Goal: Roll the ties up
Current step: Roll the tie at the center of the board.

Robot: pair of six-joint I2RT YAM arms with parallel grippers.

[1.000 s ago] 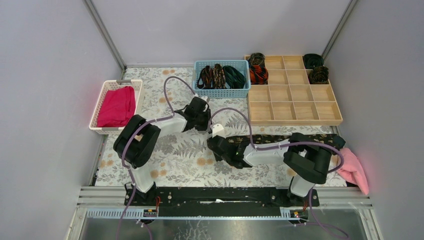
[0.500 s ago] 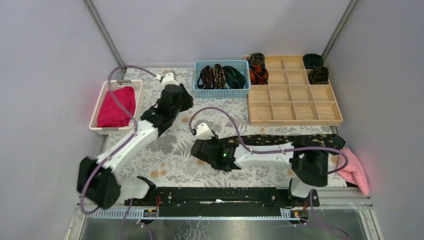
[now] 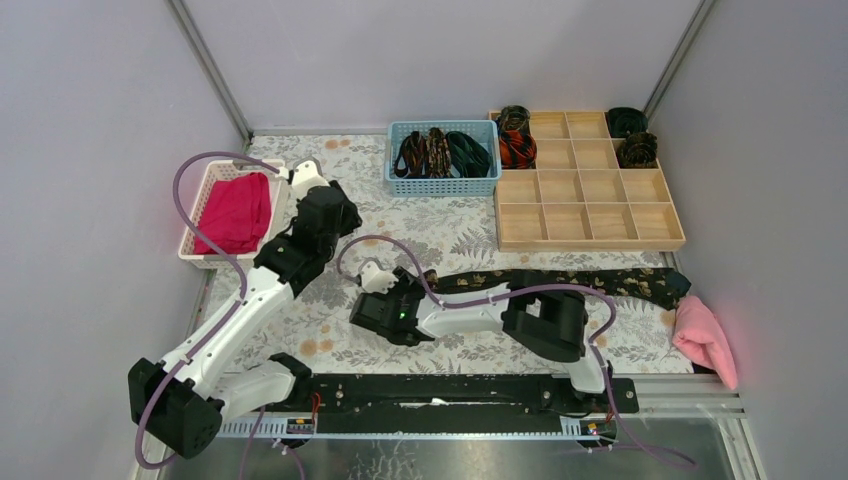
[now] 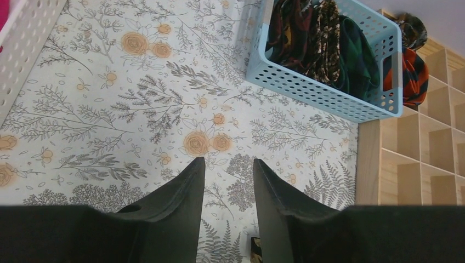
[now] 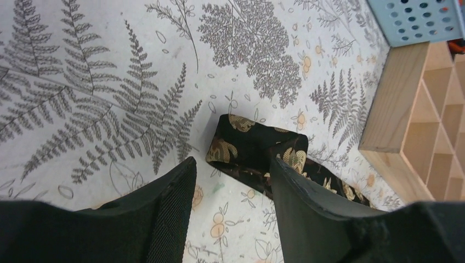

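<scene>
A black tie with gold-brown flecks (image 3: 560, 283) lies flat across the mat, its left end (image 5: 249, 143) folded over. My right gripper (image 5: 230, 159) is open just short of that end, with the folded end showing between the fingers; the right finger (image 5: 307, 203) overlaps the tie's edge in view. In the top view this right gripper (image 3: 405, 297) sits left of the tie. My left gripper (image 4: 228, 163) is open and empty over bare mat, and the left gripper (image 3: 340, 215) stands near the white basket. More ties (image 3: 440, 152) fill the blue basket (image 3: 443, 186). Rolled ties (image 3: 517, 148) sit in the wooden tray (image 3: 590, 238).
A white basket (image 3: 215, 170) with a magenta cloth (image 3: 235, 212) stands at the left edge. A pink towel (image 3: 705, 340) lies at the right, near the tie's wide end. The blue basket (image 4: 329, 96) and the tray (image 4: 373, 164) lie ahead of the left gripper.
Both grippers have opened. The left arm swung back left toward the white basket. The right gripper rose a little, still at the tie's left end.
</scene>
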